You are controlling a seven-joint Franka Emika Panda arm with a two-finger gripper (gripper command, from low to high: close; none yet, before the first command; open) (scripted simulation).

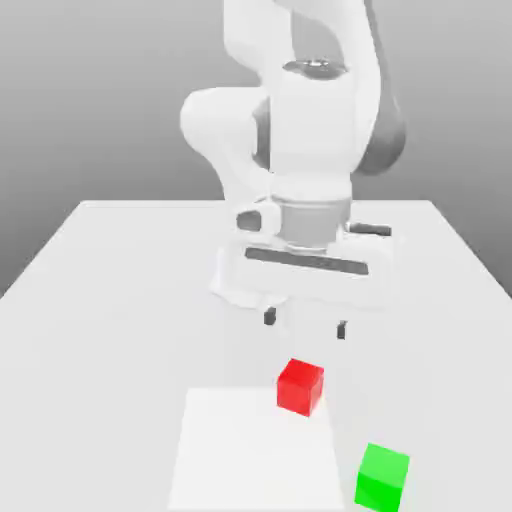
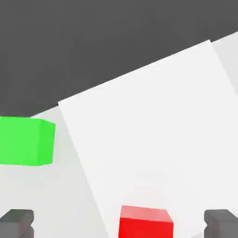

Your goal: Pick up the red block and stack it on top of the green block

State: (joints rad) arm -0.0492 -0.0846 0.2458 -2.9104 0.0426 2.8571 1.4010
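The red block [image 1: 300,387] rests on the table at the edge of a brighter white square patch [image 1: 240,450]. Nearer the camera, toward the exterior view's right, sits the green block [image 1: 382,477], apart from the red one. My gripper [image 1: 305,323] hovers above the table just behind the red block, open, its two dark fingertips [image 1: 270,317] spread wide with nothing between them. In the hand view the red block [image 2: 145,222] lies between the two grey fingertips [image 2: 17,222], and the green block [image 2: 25,141] sits off to one side.
The white table [image 1: 100,300] stretches wide on both sides of the arm. Its near edge runs close to the green block; beyond it the hand view shows dark floor [image 2: 93,42].
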